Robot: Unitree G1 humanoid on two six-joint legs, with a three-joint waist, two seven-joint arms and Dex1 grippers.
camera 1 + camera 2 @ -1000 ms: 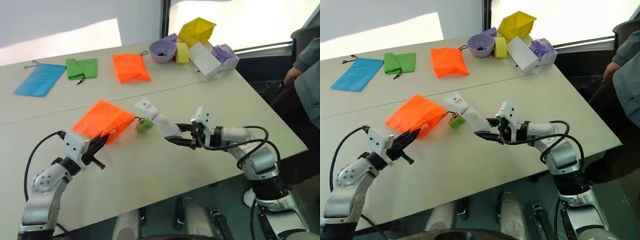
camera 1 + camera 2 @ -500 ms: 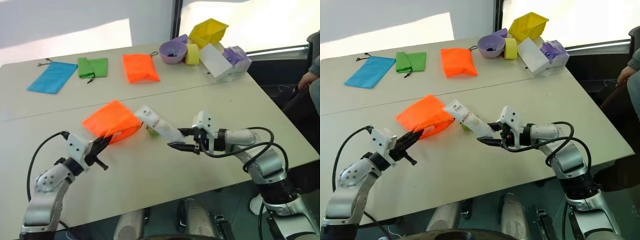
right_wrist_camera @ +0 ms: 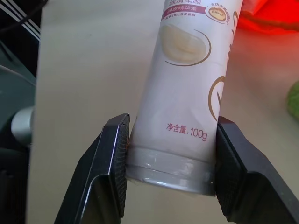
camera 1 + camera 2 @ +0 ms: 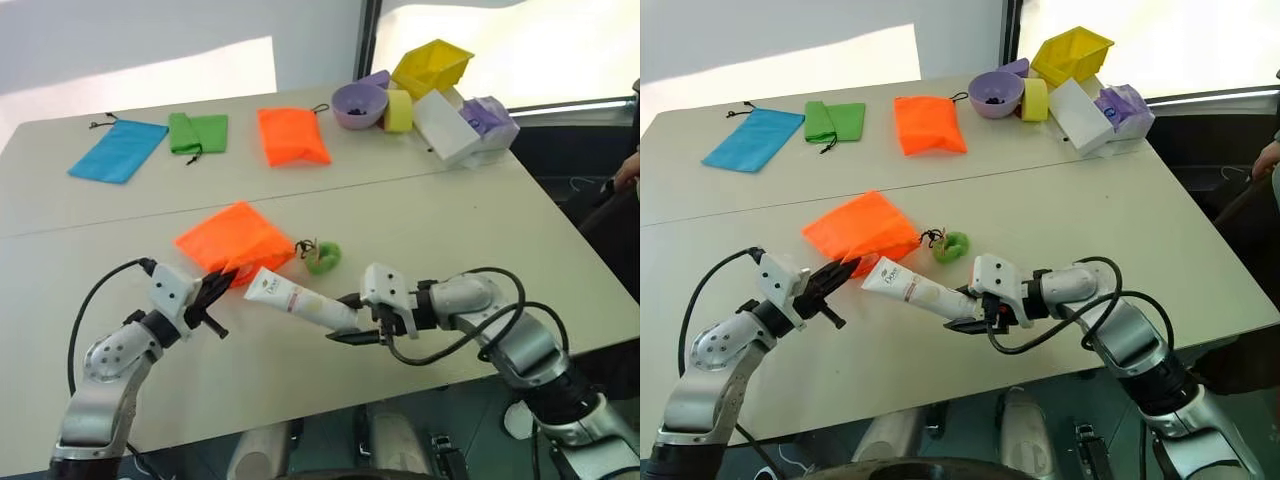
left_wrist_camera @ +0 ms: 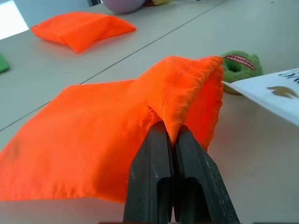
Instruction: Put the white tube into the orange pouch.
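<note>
The orange pouch (image 4: pixel 235 240) lies on the table, its cord ending in a green fuzzy ball (image 4: pixel 322 257) to its right. My left gripper (image 4: pixel 222 285) is shut on the pouch's rim, lifting a fold of the mouth (image 5: pixel 187 88). My right gripper (image 4: pixel 355 322) is shut on the white tube (image 4: pixel 295 297) near its cap, one finger (image 3: pixel 114 158) on each side. The tube lies nearly level above the table. Its flat crimped end (image 5: pixel 275 91) points at the pouch's mouth, just outside it.
At the back of the table lie a blue pouch (image 4: pixel 118 150), a green pouch (image 4: pixel 197 132) and a smaller orange pouch (image 4: pixel 290 135). Back right stand a purple bowl (image 4: pixel 359 104), a yellow bin (image 4: pixel 432 68) and a white box (image 4: pixel 447 127). A person's hand (image 4: pixel 628 170) is at the right edge.
The camera has shifted. My right gripper has drawn the tube back and down and swung it, so its flat end now sits by the pouch's mouth. The left gripper keeps its hold.
</note>
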